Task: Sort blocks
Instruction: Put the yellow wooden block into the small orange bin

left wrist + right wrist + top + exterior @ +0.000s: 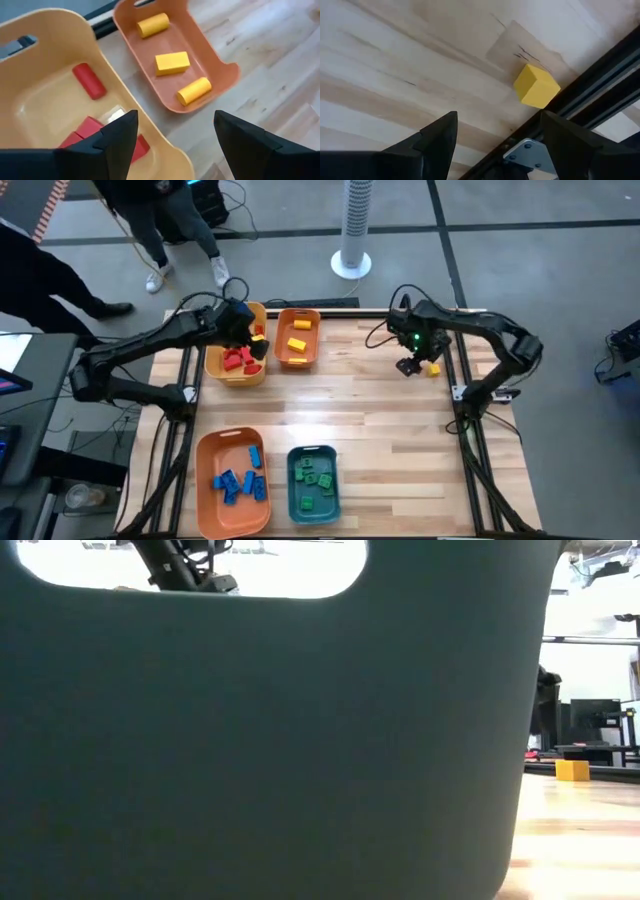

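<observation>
A lone yellow block [536, 86] rests on the wood by the table's right rail, also visible from above [433, 369] and in the low view [572, 770]. My right gripper [495, 140] hovers open just beside it, pointing steeply down, with nothing between its fingers. My left gripper [172, 140] is open and empty above the rim of the yellow bin [30, 100], which holds red blocks [90, 80]. Beside that bin, the orange bin [220, 70] holds three yellow blocks [172, 62].
At the near edge an orange bin [205, 455] holds blue blocks [240, 482] and a teal bin [293, 500] holds green blocks [312, 477]. The teal bin's wall [270, 740] fills most of the low view. Bare wood lies at mid-table [380, 410]. People stand beyond the far-left corner.
</observation>
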